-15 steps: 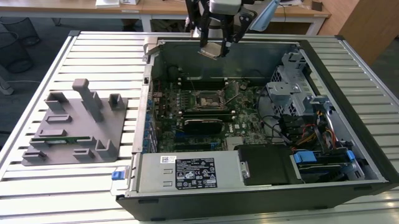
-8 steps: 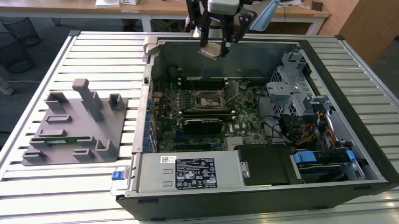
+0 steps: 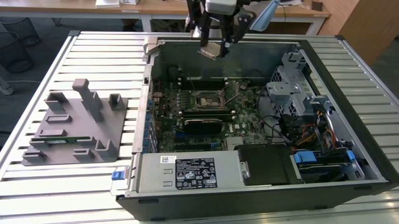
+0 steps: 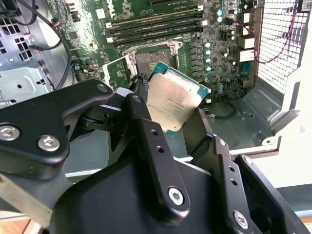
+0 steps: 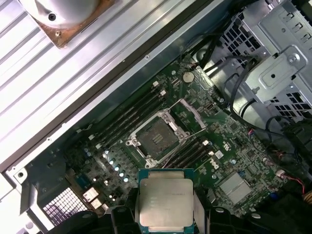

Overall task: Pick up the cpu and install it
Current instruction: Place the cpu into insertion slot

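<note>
gripper [image 3: 217, 45] clamped on the cpu [image 3: 210, 50], tilted, top centre of the exterior view. open socket [image 3: 210, 98] is mid-frame, straight below it in the pic, well apart tbh.

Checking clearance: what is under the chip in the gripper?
Under the silver square cpu, clamped in the black gripper, lies the green motherboard with its metal-framed socket; the patch beneath is covered.

Supporting surface: a light grey metal table [image 3: 93, 51] with a slatted top. Two items rest directly on it. An open computer case [image 3: 249, 200] lies on its side, interior facing up. A grey plastic tray [image 3: 112, 123] with upright blocks sits flat just beside the case, to the exterior view's left of it.
</note>
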Action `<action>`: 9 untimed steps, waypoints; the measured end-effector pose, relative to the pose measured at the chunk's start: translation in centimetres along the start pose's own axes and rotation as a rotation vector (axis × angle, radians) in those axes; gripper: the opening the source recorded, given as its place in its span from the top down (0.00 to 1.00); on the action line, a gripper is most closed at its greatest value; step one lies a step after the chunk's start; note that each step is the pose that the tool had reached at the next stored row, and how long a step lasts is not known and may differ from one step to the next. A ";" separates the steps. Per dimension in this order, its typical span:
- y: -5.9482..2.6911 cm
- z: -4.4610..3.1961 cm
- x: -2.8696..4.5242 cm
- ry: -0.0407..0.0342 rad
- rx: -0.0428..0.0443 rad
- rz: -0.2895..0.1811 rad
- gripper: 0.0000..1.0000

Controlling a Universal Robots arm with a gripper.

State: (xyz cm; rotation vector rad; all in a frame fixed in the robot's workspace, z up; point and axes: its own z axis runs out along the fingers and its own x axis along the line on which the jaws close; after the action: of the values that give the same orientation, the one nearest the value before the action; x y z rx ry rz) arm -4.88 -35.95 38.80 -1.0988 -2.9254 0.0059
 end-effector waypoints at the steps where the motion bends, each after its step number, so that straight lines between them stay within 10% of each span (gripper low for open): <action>1: 0.00 0.00 0.00 0.0001 -0.0001 0.006 0.47; 9: 0.00 0.08 0.00 0.0001 -0.0007 0.088 0.47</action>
State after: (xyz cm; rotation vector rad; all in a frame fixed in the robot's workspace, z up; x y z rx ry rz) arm -4.88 -35.95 38.72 -1.2267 -2.8744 0.0060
